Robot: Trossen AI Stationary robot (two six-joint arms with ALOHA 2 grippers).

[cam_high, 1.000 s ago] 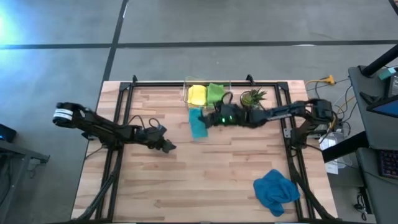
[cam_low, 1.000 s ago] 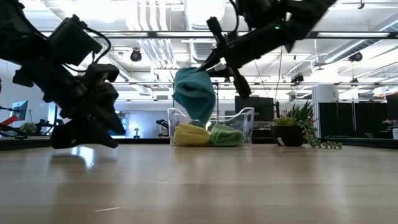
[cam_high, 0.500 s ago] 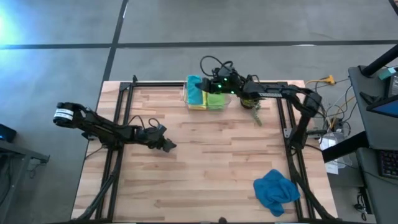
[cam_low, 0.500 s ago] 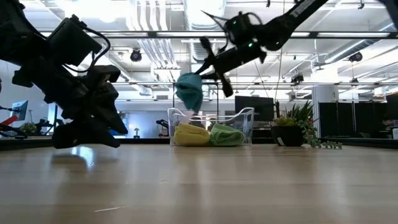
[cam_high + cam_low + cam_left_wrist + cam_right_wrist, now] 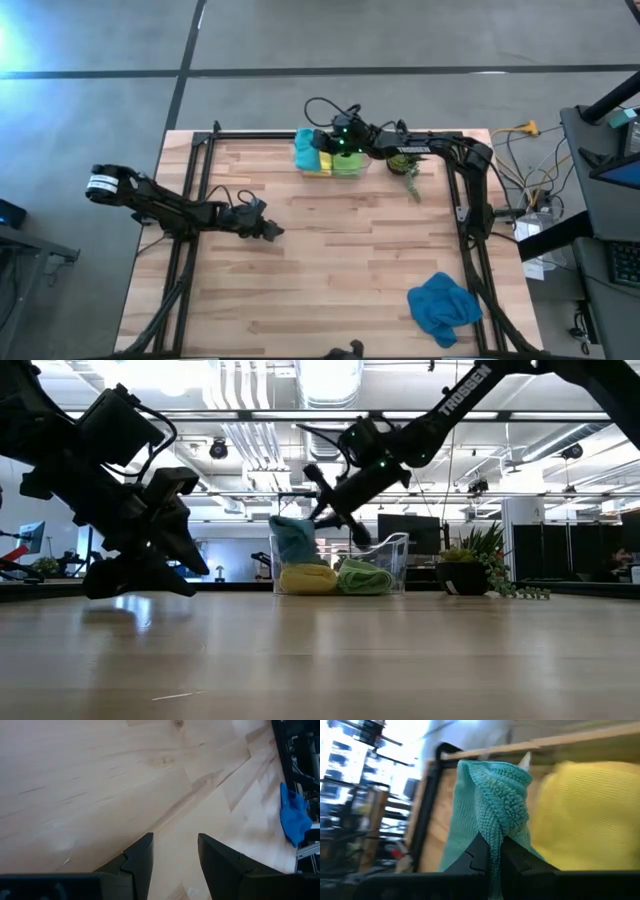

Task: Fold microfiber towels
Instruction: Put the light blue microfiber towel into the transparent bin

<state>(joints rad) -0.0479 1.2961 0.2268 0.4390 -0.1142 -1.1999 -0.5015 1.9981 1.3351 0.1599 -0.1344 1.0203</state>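
1. Holding the folded teal microfiber towel (image 5: 490, 795), the right gripper (image 5: 490, 857) is clenched on it above the clear plastic bin (image 5: 390, 555) at the far edge of the wooden surface (image 5: 340, 250).
2. Folded yellow towel (image 5: 308, 577) and lime green towel (image 5: 365, 577) already lie in the bin.
3. Crumpled blue towel (image 5: 442, 305) lies unfolded near the front right corner; judged last to do.
4. Left gripper (image 5: 175, 855) hangs parted and empty over bare wood, well apart.
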